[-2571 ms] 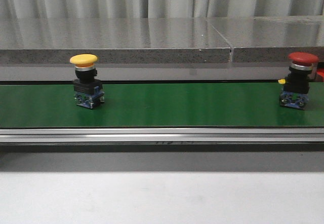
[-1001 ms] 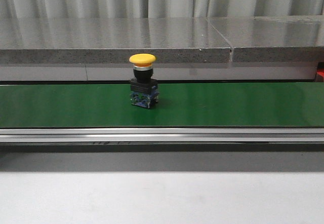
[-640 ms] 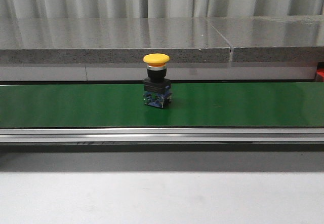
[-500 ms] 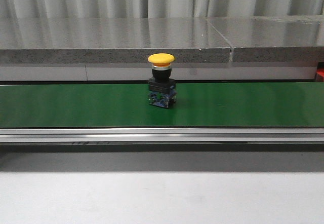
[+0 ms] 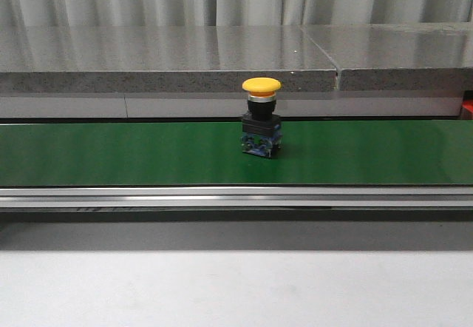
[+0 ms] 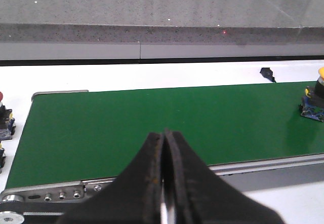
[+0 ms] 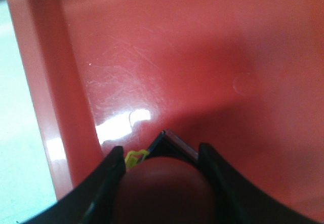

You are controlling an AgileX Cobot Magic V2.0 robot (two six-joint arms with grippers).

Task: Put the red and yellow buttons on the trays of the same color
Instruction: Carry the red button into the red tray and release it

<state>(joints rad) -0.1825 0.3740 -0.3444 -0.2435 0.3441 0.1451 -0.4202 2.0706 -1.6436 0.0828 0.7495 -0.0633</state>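
Front view: neither arm is in frame. One yellow button (image 5: 261, 116) stands upright on the green belt (image 5: 111, 153), a little right of the belt's middle, cap up, black body, blue base. A sliver of red (image 5: 468, 106) is cut off by the frame's right edge just past the belt; too little shows to identify it. A grey stone ledge (image 5: 162, 57) runs behind the belt, with curtains above it.

Left wrist view: left gripper (image 6: 164, 176) over the near rail of the belt, fingers pressed together with nothing between them. The same yellow button (image 6: 316, 100) sits at the frame edge, its cap half cut off. This view alone shows the belt's far end, where a red-capped button (image 6: 4, 118) stands just off the belt, mostly cropped. A second part below it is too cropped to identify. A small dark mark (image 6: 266, 73) lies on the white surface beyond the belt; I cannot say what it is.

Right wrist view: right gripper (image 7: 162, 181) over the floor of a red tray (image 7: 212, 57), jaws narrowed around a red button (image 7: 164, 188). Only the blurred cap top, a dark body corner and a yellow tab (image 7: 135, 157) show. I cannot tell whether the button touches the tray floor. The tray wall (image 7: 48, 82) stands to one side with a pale surface beyond. No yellow tray appears in any view.
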